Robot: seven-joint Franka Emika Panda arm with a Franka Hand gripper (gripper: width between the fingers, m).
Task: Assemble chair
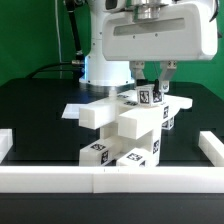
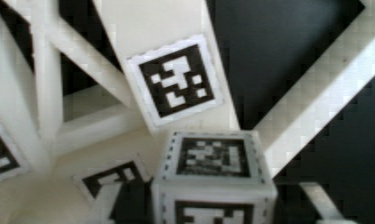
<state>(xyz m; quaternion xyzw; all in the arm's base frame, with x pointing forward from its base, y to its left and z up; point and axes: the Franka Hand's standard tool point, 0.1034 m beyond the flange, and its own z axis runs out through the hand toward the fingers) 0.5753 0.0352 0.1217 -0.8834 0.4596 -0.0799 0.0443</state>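
Chair parts (image 1: 120,128) in a loose stack at mid-table, gripper (image 1: 152,87) down on the topmost piece.

The stack of white tagged pieces sits on the black table (image 1: 40,110), just behind the front border rail (image 1: 60,178). A flat slab (image 1: 90,113) juts out toward the exterior view's left, with notched blocks piled under and beside it. How these lower pieces join is hard to read. A small tagged block (image 1: 150,96) tops the stack. The two fingers (image 1: 138,74) stand either side of it; the pincer is clamped on it. The robot arm (image 1: 150,35) is cut off at the frame's top and hides the table behind it. The wrist view is blurred and very close: a long tagged bar (image 2: 166,70) crosses over slanting struts, with a cube-like tagged block (image 2: 210,160) in front of it. Fingertips are not distinguishable there.
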